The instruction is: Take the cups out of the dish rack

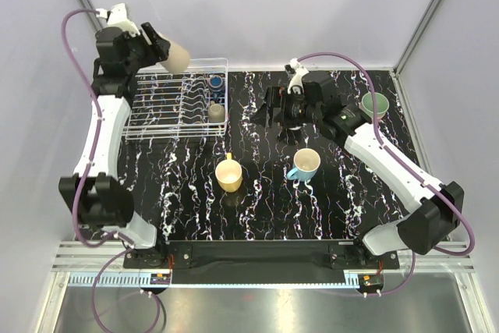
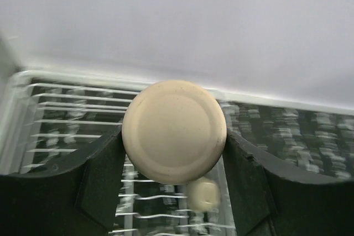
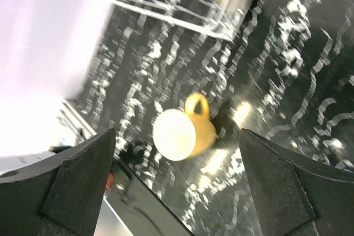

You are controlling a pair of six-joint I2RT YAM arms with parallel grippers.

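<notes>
My left gripper (image 1: 165, 51) is raised over the back left corner of the dish rack (image 1: 156, 115), shut on a tan tumbler (image 1: 178, 56). In the left wrist view the tumbler's round base (image 2: 174, 131) sits between both black fingers (image 2: 102, 164), above the rack wires (image 2: 72, 114). A navy mug (image 1: 216, 81) and another tan cup (image 1: 216, 112) stand at the rack's right end. On the table are a yellow mug (image 1: 228, 175), a cyan mug (image 1: 306, 164) with cream inside and a green cup (image 1: 375, 104). My right gripper (image 1: 265, 111) hovers open mid-table, with the yellow mug (image 3: 182, 134) below it.
The black marbled table (image 1: 265, 208) has white walls on the left, back and right. The rack's right edge (image 3: 182, 15) lies a short way left of my right gripper. The arm bases and a metal rail (image 1: 257, 259) run along the near edge.
</notes>
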